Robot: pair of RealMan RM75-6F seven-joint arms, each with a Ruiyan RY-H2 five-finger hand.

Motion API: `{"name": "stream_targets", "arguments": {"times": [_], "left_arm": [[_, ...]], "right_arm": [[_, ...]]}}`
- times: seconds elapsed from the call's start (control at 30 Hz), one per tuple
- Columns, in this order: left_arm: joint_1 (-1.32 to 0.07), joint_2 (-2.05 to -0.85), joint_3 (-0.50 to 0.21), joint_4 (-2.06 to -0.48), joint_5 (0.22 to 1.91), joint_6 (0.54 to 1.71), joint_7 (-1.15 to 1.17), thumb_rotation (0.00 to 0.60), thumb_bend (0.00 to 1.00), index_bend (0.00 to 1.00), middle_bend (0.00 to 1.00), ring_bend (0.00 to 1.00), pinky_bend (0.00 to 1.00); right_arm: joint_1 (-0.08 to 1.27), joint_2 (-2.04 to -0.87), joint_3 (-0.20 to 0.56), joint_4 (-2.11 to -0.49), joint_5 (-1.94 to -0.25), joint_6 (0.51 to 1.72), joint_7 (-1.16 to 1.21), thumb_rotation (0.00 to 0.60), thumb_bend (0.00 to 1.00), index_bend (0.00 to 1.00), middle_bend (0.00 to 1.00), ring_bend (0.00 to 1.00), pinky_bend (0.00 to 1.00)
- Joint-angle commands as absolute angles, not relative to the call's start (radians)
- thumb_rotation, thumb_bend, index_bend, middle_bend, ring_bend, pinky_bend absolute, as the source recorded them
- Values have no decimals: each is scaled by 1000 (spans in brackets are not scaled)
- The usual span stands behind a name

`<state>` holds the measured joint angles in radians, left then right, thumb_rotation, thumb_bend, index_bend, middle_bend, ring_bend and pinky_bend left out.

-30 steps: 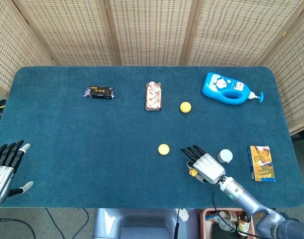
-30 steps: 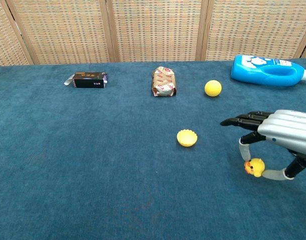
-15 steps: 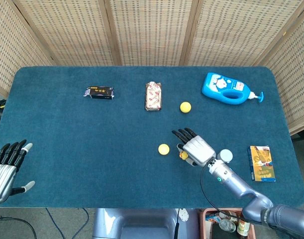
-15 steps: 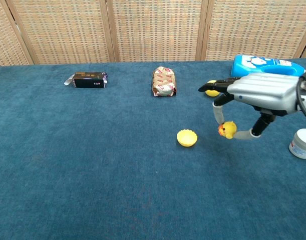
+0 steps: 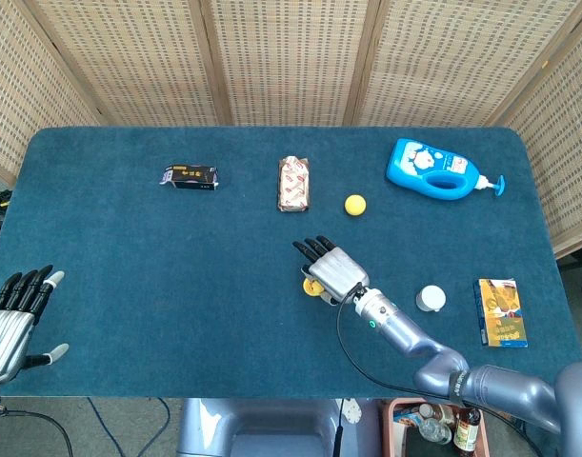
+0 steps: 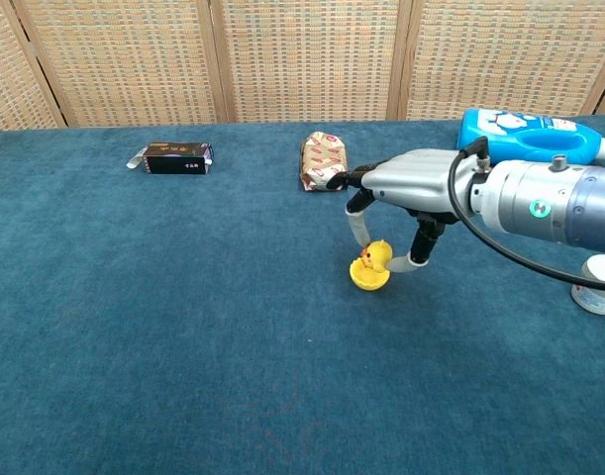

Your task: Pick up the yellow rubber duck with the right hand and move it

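The small yellow rubber duck is pinched between the thumb and a finger of my right hand, just above a yellow scalloped cup. Whether the duck touches the cup I cannot tell. In the head view the right hand leaves much of the duck and the yellow cup in sight. My left hand hangs at the table's front left corner, fingers apart, holding nothing; the chest view does not show it.
A black box lies far left, a wrapped snack pack at centre back. A yellow ball and blue pump bottle sit behind. A small white jar and a yellow-blue carton lie to the right.
My right hand has carried the duck from the front right leftward to the yellow cup. The left hand has hardly moved.
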<state>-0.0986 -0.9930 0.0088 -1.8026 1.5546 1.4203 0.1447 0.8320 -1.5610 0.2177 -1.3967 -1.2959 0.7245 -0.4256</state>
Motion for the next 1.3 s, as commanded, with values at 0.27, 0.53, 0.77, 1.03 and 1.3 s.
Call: {"name": "stream_targets", "arguments": {"times": [0.27,0.53,0.77,1.03,1.3], "left_arm": [[-106,-979,2,-1799,1532,1407,112,600,0,0,0,0,0],[-108,-974,1,-1802,1528,1408,103,600,0,0,0,0,0],[-108,-971,-1,-1803,1524,1410,98,600,0,0,0,0,0],[-110,-971,-1,-1801,1519,1407,95,600,0,0,0,0,0],[-106,-970,-1,-1801,1518,1415,89,600,0,0,0,0,0]], "right_arm": [[873,-1635,211,-1323,-1211,723,-494,600,302,523,0,0,82],[893,-1639,203,-1328,-1172,726,-531,600,302,515,0,0,82],[905,-1632,186,-1336,-1136,724,-563,600,170,100,0,0,82],[902,-1596,178,-1402,-1147,778,-585,600,169,77,0,0,82],[787,-1396,129,-1599,-1250,965,-574,600,97,77,0,0,82]]}}
